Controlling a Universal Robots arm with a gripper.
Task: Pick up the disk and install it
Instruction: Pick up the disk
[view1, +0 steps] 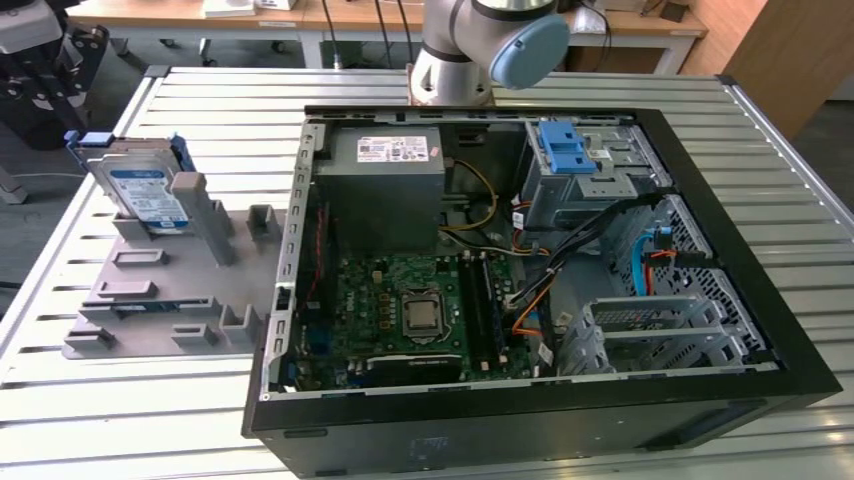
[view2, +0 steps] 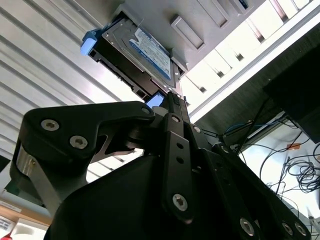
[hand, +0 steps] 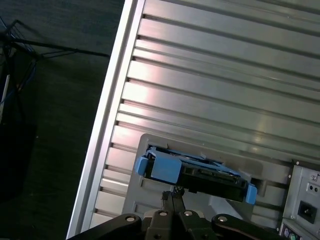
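Item: the disk (view1: 144, 190), a silver metal body with a white-and-blue label and a blue plastic carrier frame. It stands on edge in a slot of the grey holder (view1: 160, 290) on the slatted table (view1: 120, 410), at the exterior view's left, beside the open computer case (view1: 534, 425); I judge the upright stance is meant to offer its upper edge to a grasp from above. Item: my claw (hand: 172, 196), pressed together and holding nothing, hangs apart from the disk, roughly in line with it.
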